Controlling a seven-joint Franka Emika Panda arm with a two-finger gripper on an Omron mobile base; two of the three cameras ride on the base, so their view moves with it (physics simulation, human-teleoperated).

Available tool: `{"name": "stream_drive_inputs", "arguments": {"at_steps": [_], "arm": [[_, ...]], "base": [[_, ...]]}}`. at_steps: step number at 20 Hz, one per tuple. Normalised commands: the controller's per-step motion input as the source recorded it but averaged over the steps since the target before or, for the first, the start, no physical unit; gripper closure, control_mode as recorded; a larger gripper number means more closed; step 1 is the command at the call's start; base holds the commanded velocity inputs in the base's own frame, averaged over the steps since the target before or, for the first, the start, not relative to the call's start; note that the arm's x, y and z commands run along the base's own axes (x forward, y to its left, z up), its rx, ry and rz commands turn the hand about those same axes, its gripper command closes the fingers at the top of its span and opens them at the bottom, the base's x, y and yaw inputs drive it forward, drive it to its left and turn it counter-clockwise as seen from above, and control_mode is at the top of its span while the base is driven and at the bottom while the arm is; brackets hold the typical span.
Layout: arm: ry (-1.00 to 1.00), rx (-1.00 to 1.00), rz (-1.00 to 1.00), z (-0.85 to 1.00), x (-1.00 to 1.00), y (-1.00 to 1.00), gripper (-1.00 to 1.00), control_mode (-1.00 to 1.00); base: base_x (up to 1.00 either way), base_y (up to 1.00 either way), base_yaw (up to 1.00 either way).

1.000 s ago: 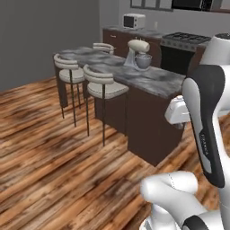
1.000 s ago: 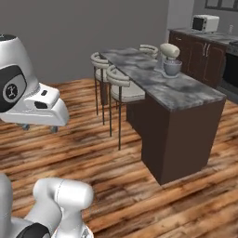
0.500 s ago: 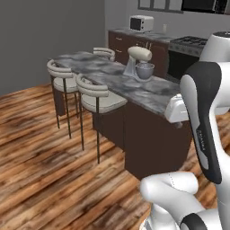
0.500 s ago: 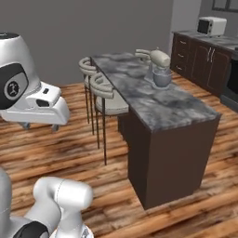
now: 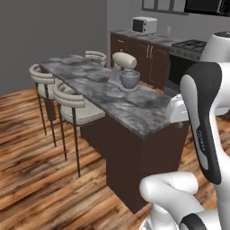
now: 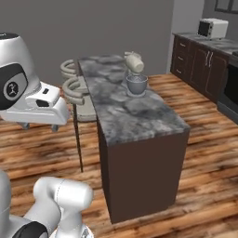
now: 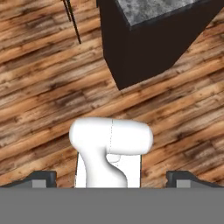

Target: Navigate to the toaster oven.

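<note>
The toaster oven (image 5: 143, 25) is a white box with a dark glass door, standing far off on the dark back counter; it also appears at the upper right of the right base view (image 6: 213, 28). My gripper (image 7: 111, 179) hangs over the wooden floor beside the island's near end, far from the oven. Its two dark fingertips (image 7: 42, 178) stand wide apart, open, with nothing between them. The white hand (image 6: 41, 103) is held low at the arm's side.
A dark kitchen island (image 5: 134, 152) with a grey marble top (image 6: 125, 104) stands close ahead, blocking the straight way. A stand mixer (image 5: 125, 71) sits on it. Stools (image 5: 74, 105) line its left side. A stove (image 5: 195, 45) adjoins the back counter. Wooden floor (image 6: 209, 139) runs right of the island.
The whole scene has shifted: the base has driven closer to the island and turned, so the island looms larger and the toaster oven sits further right. The arm keeps its pose.
</note>
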Motion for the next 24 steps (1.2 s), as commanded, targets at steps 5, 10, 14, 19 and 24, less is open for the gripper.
{"name": "stream_drive_inputs", "arguments": {"at_steps": [5, 10, 14, 19, 24], "arm": [[0.00, 0.00, 0.00, 0.00, 0.00, 0.00, -1.00, 1.00], [0.00, 0.00, 0.00, 0.00, 0.00, 0.00, -1.00, 1.00], [0.00, 0.00, 0.00, 0.00, 0.00, 0.00, -1.00, 1.00], [0.00, 0.00, 0.00, 0.00, 0.00, 0.00, -1.00, 1.00], [0.00, 0.00, 0.00, 0.00, 0.00, 0.00, -1.00, 1.00]], "base": [[0.29, -1.00, 0.10], [0.27, -1.00, 0.07], [0.24, -1.00, 0.06], [0.28, -1.00, 0.07], [0.31, -1.00, 0.08]]}}
